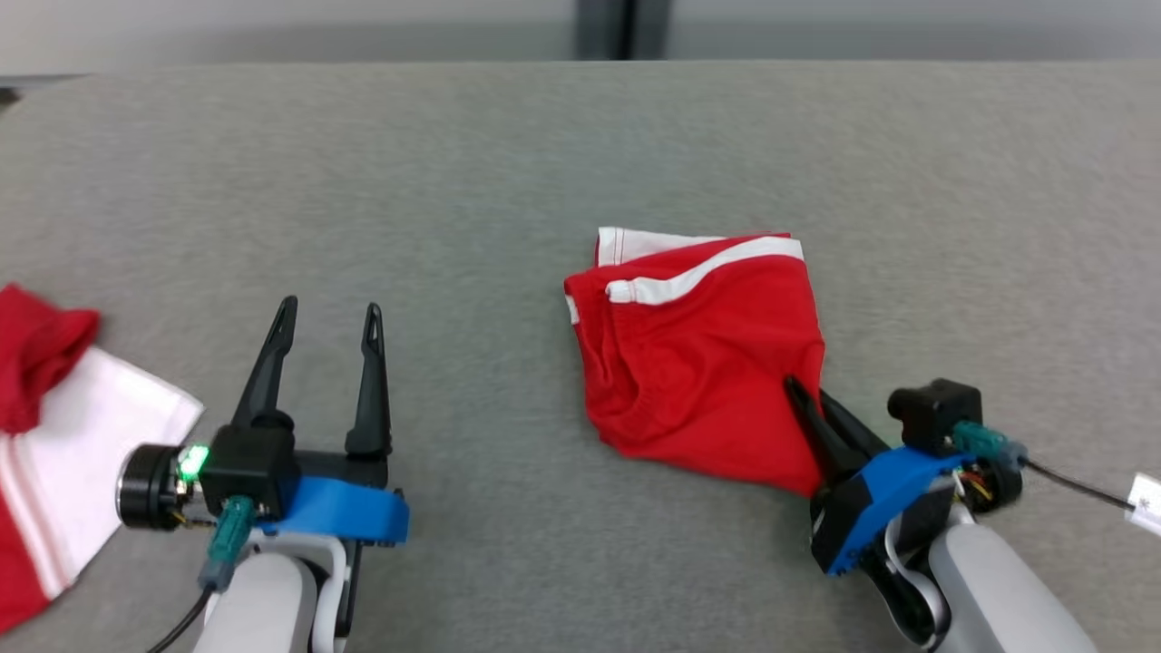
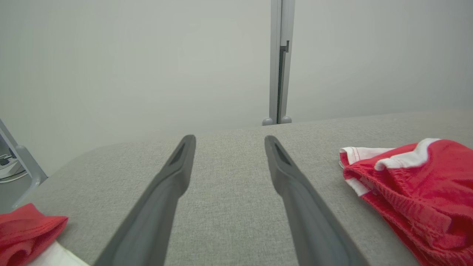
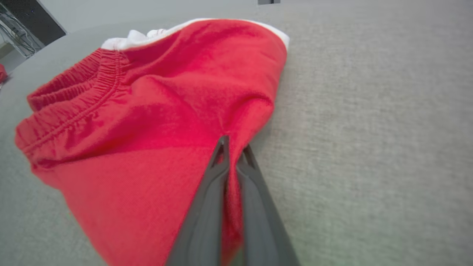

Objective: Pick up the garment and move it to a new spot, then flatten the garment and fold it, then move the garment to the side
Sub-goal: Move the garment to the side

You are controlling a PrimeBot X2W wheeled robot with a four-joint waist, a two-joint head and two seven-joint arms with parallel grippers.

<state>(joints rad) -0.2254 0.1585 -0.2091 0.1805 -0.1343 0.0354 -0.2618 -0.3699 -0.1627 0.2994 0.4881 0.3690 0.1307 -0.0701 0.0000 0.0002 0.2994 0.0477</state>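
Note:
The garment is a pair of red shorts with white stripes, folded into a compact bundle right of the table's centre. It also fills the upper left of the right wrist view and lies at the right edge of the left wrist view. My right gripper is shut on the garment's lower right edge, with red cloth pinched between its fingers. My left gripper stands open above bare table at the lower left, well away from the garment, nothing between its fingers.
Another red and white cloth lies at the table's left edge, close beside my left wrist. The grey fabric table extends wide behind and between the arms. A wall and a vertical post stand beyond the far edge.

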